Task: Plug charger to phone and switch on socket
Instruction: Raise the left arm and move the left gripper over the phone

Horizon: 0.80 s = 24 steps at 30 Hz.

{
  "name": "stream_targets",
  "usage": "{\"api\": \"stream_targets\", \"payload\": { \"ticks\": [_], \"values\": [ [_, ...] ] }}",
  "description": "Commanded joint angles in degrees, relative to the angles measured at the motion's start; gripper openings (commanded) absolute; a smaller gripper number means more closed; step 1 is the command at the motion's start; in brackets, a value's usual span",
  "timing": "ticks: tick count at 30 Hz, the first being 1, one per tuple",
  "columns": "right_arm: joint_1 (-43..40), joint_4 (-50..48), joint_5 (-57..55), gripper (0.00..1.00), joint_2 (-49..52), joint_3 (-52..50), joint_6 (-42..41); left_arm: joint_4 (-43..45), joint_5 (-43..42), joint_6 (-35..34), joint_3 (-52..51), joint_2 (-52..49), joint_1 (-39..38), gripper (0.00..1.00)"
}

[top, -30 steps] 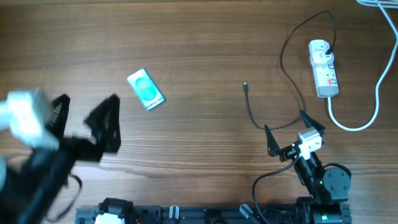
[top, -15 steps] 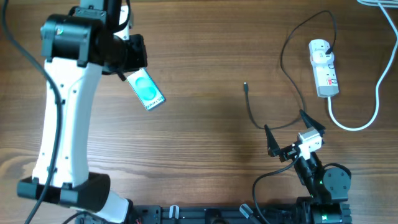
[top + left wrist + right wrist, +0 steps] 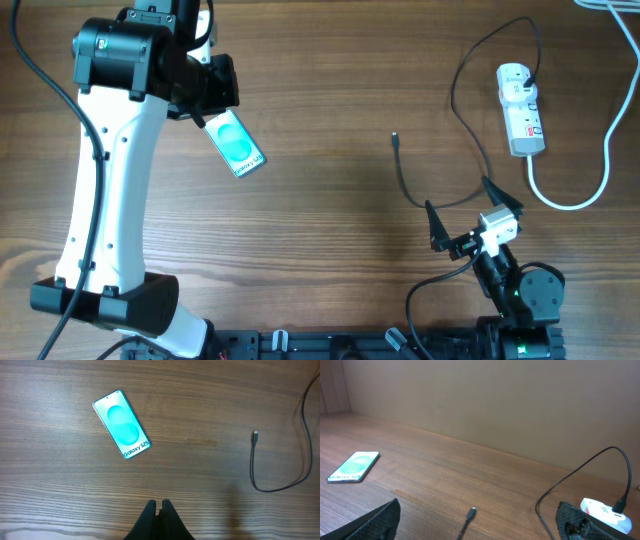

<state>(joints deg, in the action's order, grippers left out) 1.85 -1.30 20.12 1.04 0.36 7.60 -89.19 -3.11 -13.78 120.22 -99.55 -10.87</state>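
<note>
Near the flat turquoise-screened phone (image 3: 121, 425), left gripper (image 3: 159, 506) has arrived, pinched closed, empty.
Right gripper (image 3: 457, 196) unchanged: wide apart, empty.

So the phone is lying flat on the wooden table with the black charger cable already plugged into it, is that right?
Not quite. The phone does lie flat on the table, but the charger is not plugged in: its tip lies loose on the wood, well apart from the phone. The left wrist view shows it.
</note>
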Motion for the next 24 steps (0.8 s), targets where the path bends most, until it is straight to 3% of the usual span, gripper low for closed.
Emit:
{"api": "stream_targets", "payload": {
  "ticks": [1, 8, 13, 15, 18, 24],
  "values": [
    [0.22, -0.33, 0.46, 1.00, -0.39, -0.07, -0.11, 0.09, -0.26, -3.65, 0.85, -0.68, -0.15, 0.04],
    [0.22, -0.33, 0.46, 1.00, -0.39, -0.07, -0.11, 0.20, 2.86, -8.74, 0.85, -0.85, -0.15, 0.12],
    [0.22, -0.33, 0.46, 1.00, -0.39, -0.07, -0.09, 0.20, 3.23, -9.88, 0.85, -4.17, -0.15, 0.32],
    [0.22, -0.33, 0.46, 1.00, -0.39, -0.07, -0.09, 0.15, 3.19, -9.88, 0.85, -6.14, -0.15, 0.47],
    [0.22, -0.33, 0.46, 1.00, -0.39, -0.07, -0.11, 0.20, 3.19, -9.86, 0.85, -8.37, -0.15, 0.98],
    [0.22, -0.33, 0.46, 1.00, -0.39, -0.07, -0.09, 1.27, 3.10, -10.80, 0.85, -11.80, -0.15, 1.00]
  ]
}}
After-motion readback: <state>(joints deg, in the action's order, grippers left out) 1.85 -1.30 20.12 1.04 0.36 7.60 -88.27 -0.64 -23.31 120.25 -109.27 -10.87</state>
